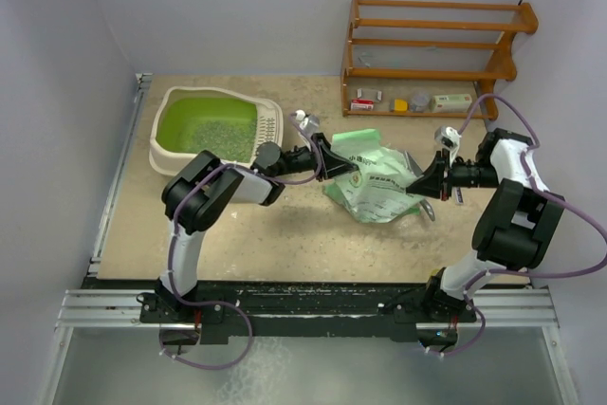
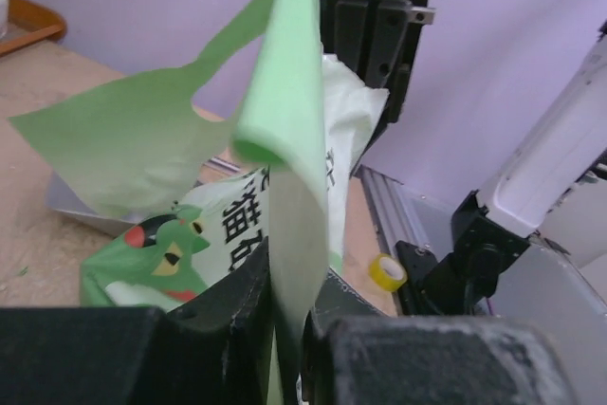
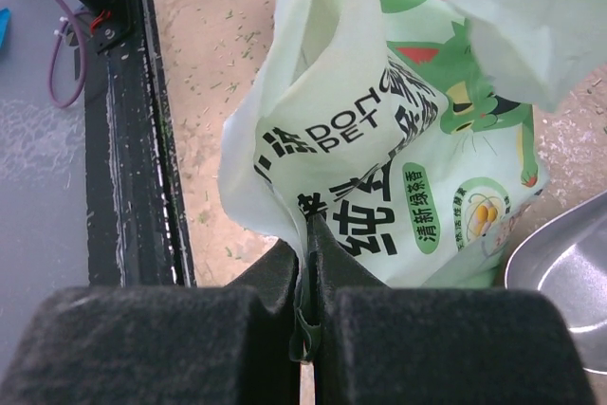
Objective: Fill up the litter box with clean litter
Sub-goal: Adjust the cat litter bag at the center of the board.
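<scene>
Green litter [image 1: 213, 135] in litter box [image 1: 268, 127]: top view only; bag [image 3: 379, 168] lettering: wrist views.

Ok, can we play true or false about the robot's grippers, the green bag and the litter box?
1. The left gripper and the right gripper both pinch the pale green bag. True.
2. The litter box has nothing in it. False: green litter lies inside.
3. The bag is right above the litter box. False: it is beside the box, between the two grippers.
4. A wooden shelf stands at the back of the table. True.
</scene>
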Robot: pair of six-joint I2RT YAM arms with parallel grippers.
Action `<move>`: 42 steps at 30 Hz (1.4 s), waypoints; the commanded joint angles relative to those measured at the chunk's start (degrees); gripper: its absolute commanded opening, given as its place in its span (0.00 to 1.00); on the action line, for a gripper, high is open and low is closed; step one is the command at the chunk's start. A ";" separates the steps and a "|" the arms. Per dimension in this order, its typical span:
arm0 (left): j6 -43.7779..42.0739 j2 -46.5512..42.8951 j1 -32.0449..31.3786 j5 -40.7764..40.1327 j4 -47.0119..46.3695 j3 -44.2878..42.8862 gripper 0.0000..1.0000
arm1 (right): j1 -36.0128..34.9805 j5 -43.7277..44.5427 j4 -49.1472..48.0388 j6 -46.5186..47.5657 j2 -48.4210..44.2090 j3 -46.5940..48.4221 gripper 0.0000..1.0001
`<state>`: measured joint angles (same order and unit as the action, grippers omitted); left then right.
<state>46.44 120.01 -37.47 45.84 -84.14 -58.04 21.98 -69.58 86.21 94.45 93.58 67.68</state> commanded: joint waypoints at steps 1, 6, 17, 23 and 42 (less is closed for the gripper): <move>5.94 -6.40 -0.23 3.96 -6.18 -1.92 0.10 | 0.06 -0.37 3.74 0.24 -0.20 1.01 0.00; 5.86 -7.94 -0.20 6.35 4.96 -5.68 0.03 | 0.00 -0.88 3.53 0.64 1.23 1.22 0.00; -20.58 -16.61 0.03 4.21 61.56 -8.93 0.03 | 0.96 -0.76 -1.20 -6.32 2.99 0.96 0.00; -27.53 -22.18 0.54 -6.00 81.18 -10.81 0.03 | 1.23 2.07 -8.36 -15.83 1.25 0.04 0.00; -14.39 -25.28 -1.31 -12.64 19.71 12.71 0.68 | 1.15 0.06 3.38 -0.22 3.79 0.04 0.00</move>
<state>27.44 91.66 -37.87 32.53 -43.16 -43.88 23.20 -68.55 86.06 89.67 98.10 67.05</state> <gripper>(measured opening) 0.661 0.005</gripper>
